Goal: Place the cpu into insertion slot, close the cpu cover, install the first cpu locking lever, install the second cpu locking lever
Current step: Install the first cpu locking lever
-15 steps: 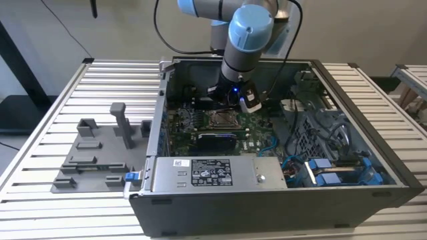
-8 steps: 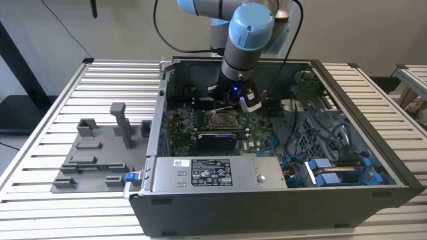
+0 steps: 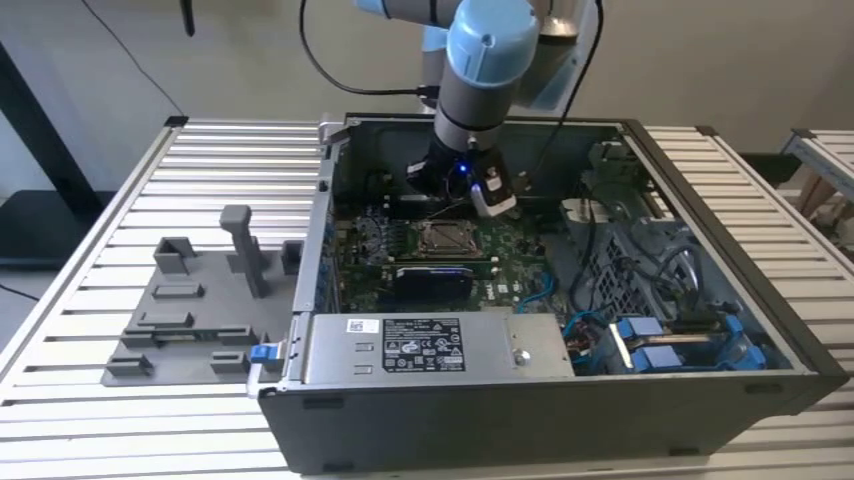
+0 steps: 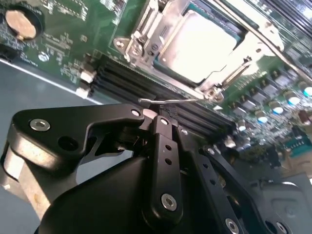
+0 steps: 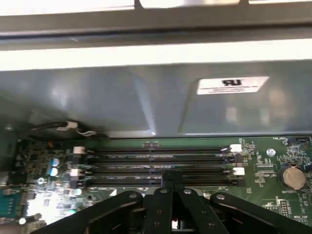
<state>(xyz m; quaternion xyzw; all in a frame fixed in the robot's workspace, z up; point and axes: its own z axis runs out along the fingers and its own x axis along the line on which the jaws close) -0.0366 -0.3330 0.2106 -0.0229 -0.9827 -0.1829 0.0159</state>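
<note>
Since the cpu [image 4: 200,45] sits under the lowered cpu cover [image 4: 163,27], the closed tool [image 4: 156,116], tips at the locking lever [image 4: 170,102], should press steadily lest the wire slip.

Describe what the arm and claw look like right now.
The arm is a round grey tube with a light blue joint cap, a black cable looping behind it and a small blue light glowing at the wrist. The claw is black, built of jointed bars pinned with silver screws.
</note>
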